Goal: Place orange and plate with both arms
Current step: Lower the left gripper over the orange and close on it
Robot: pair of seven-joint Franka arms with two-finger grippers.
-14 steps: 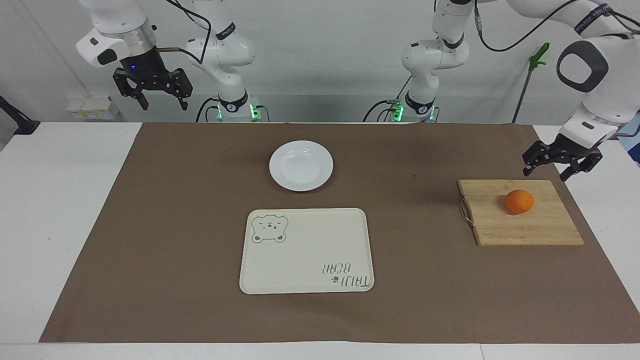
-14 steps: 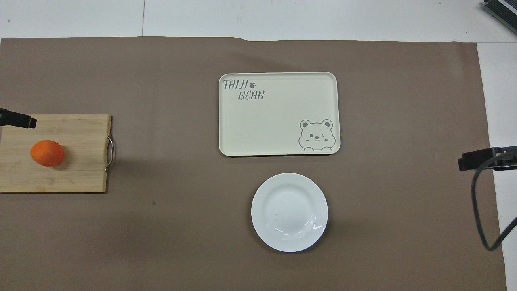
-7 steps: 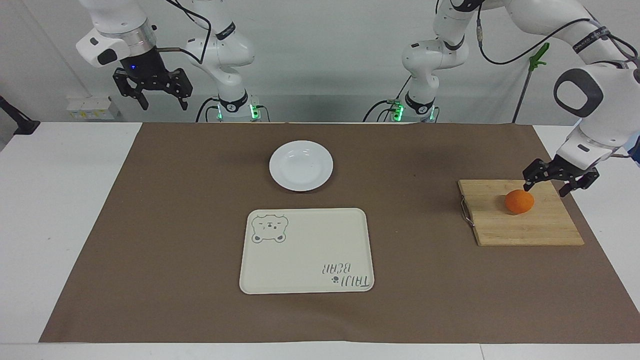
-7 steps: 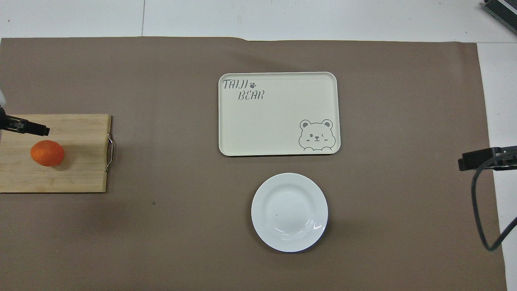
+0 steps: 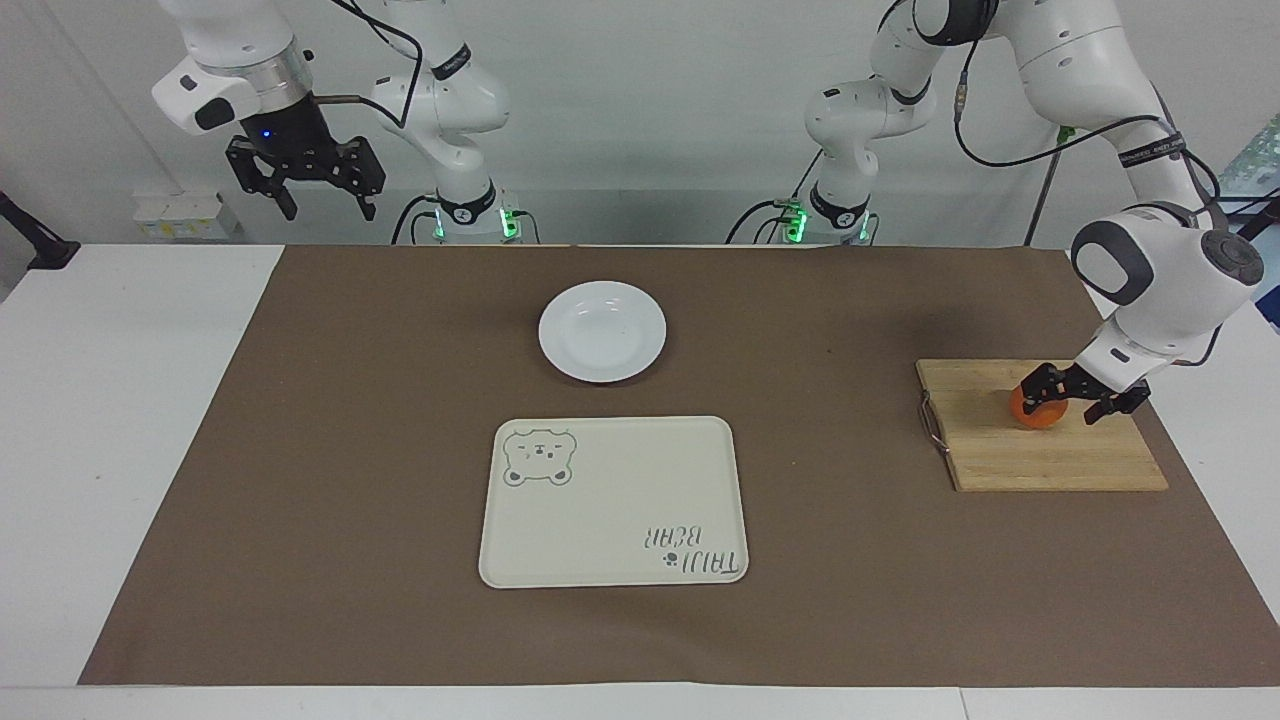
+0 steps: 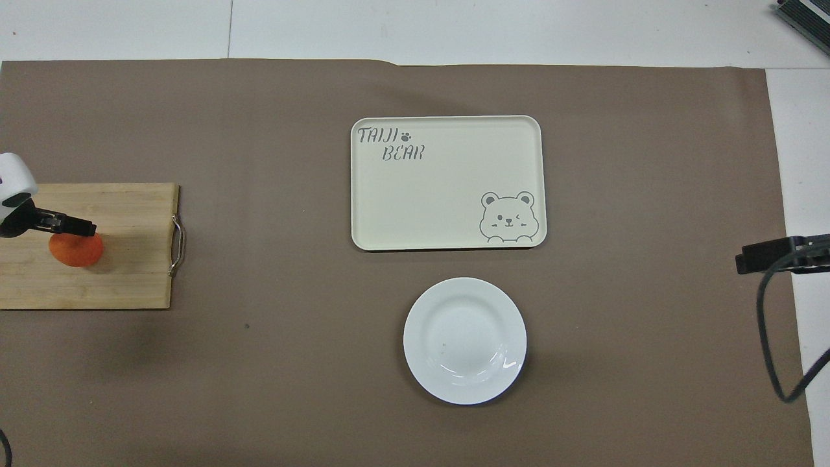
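Observation:
The orange [image 5: 1031, 414] lies on a wooden cutting board [image 5: 1050, 462] at the left arm's end of the table. My left gripper [image 5: 1066, 401] is just above the orange, open, not yet around the fruit; the upper part of the orange is covered by it. In the overhead view a black finger [image 6: 70, 226] lies over the orange [image 6: 78, 252]. The white plate [image 5: 602, 331] sits empty near the robots, mid-table. My right gripper [image 5: 328, 206] hangs open and empty, high over the table edge at the right arm's end, waiting.
A cream tray with a bear print [image 5: 612, 500] lies farther from the robots than the plate, nothing on it. The cutting board has a metal handle [image 5: 932, 423] on its side toward the tray. Brown paper [image 5: 300, 450] covers the table.
My left gripper has come down from above the board's edge and is now just above the orange, still coming down. The right arm, plate and tray have not moved.

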